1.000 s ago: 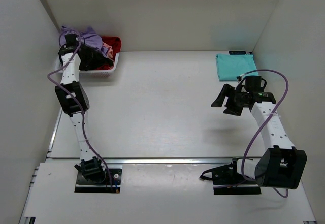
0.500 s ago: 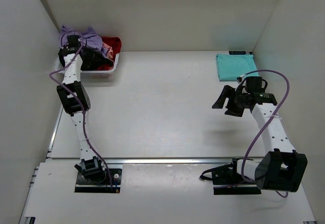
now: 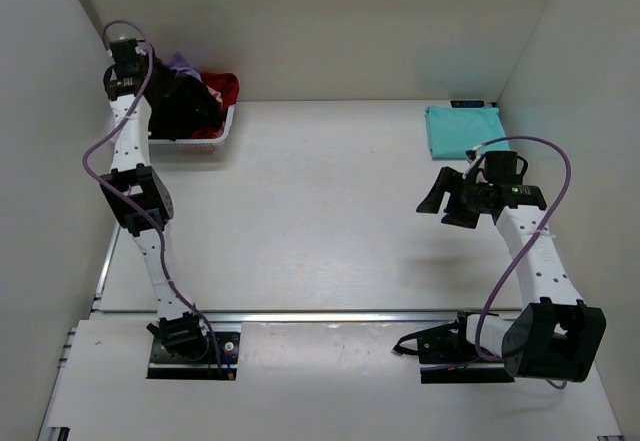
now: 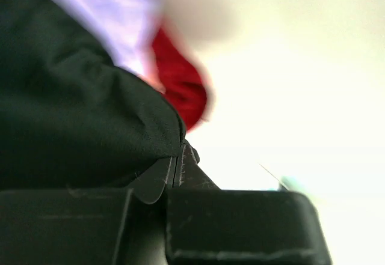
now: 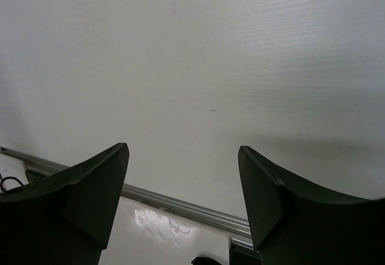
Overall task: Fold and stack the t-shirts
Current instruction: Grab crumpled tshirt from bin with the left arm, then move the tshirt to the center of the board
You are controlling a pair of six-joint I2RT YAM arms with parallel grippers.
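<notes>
No readable text
No word, label, brand, number or sign can be made out in any of the three views.

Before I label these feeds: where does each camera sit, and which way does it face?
Top external: above and behind the robot, overlooking the table, left arm, right arm, basket and teal t-shirt.
Left wrist: beside the basket, facing the shut left claw pinching the black t-shirt, red t-shirt beyond.
Right wrist: above the table, facing down past the open right claw.
Shared: top and left wrist show those two t-shirts.
</notes>
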